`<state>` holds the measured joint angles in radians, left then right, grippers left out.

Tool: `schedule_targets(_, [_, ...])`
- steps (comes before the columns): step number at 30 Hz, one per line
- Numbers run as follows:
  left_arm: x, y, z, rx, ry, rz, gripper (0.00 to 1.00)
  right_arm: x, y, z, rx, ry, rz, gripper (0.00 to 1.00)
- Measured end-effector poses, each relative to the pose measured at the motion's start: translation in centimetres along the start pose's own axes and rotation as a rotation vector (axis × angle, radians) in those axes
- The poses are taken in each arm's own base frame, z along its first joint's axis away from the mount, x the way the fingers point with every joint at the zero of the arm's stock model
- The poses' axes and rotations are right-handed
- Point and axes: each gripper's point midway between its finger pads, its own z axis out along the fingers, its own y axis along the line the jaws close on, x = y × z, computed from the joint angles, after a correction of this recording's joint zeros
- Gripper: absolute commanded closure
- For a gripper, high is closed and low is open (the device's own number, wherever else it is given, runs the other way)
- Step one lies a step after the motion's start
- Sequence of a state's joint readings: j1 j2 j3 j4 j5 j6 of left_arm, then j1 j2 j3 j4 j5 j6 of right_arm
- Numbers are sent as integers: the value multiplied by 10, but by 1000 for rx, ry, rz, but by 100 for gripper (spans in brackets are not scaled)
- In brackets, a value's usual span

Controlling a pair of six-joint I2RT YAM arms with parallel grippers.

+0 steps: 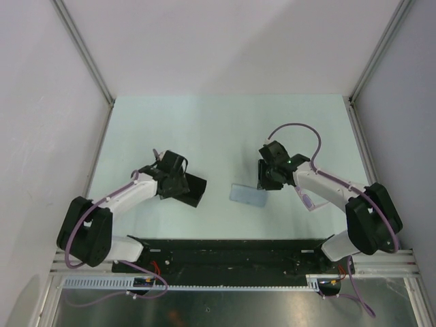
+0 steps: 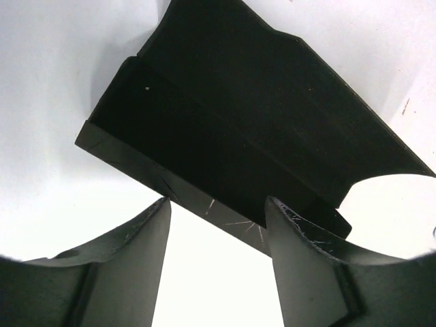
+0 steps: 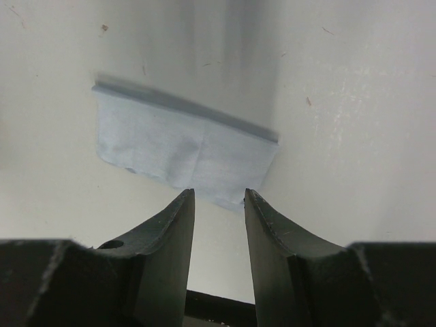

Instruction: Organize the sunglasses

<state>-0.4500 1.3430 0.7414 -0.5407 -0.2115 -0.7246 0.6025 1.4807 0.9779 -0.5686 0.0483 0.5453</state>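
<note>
Sunglasses (image 1: 308, 201) sit on the right side of the table (image 1: 218, 129), tucked against the right arm's forearm. Only a thin pale frame loop with a purple-tinted lens shows in the top view. The rest is hidden under the arm, so I cannot tell whether they are folded. Neither wrist view shows them, and no gripper touches them.

Right gripper (image 3: 218, 204) points down at the table with its fingers slightly parted. The gap is narrow and nothing is in it. Just past the fingertips lies a pale blue cloth (image 3: 184, 150), flat on the table with a crease down the middle. Its far edge is blurred. In the top view the cloth (image 1: 246, 195) lies near table centre, just left of the right gripper (image 1: 268, 178) and apart from the sunglasses.

Left gripper (image 2: 214, 225) has its fingers spread wide and holds nothing. A black case (image 2: 259, 122) lies open right in front of it, lid flap back and dark interior exposed. The case's near edge runs across the gap between the fingertips. The right-hand finger (image 2: 300, 238) overlaps the case corner in view, but I cannot tell if they touch. From above, the case (image 1: 194, 191) is left of centre at the tip of the left gripper (image 1: 178, 182), well apart from the sunglasses, with the cloth between the two.
</note>
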Motion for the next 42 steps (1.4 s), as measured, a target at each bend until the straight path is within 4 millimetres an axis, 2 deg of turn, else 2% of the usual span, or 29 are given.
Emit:
schedule_targets(2, [-1,-1,1,7,6,39,50,2,-3,1,5,4,4,59])
schedule_targets(8, [-8,-16,3,60,36,182,62,6,-8,3,14,12,10,59])
schedule_targets(12, [-16,-28,6,102,47,304,76,4,-9,1,11,5,15,59])
schedule_targets(17, [-27,-32,8,116,30,425,75,1,-10,-1,7,-5,22,59])
schedule_targets(20, [-35,-39,8,134,16,473,70,1,-11,-1,9,-6,26,59])
schedule_targets(21, [-37,-42,7,145,12,480,64,0,-12,-1,9,-7,28,59])
schedule_targets(26, [-43,-73,-5,260,-8,455,67,-3,-13,-4,7,-20,37,59])
schedule_targets(29, [-36,-92,-11,299,-12,433,70,-5,-16,-6,8,-28,47,59])
schedule_targets(34, [-3,-118,-5,322,44,450,74,-8,-20,-8,10,-35,57,59])
schedule_targets(37, [16,-122,3,310,92,467,75,-8,-21,-8,12,-37,57,59])
schedule_targets(42, [27,-115,6,293,103,443,75,-8,-23,-10,13,-39,59,59])
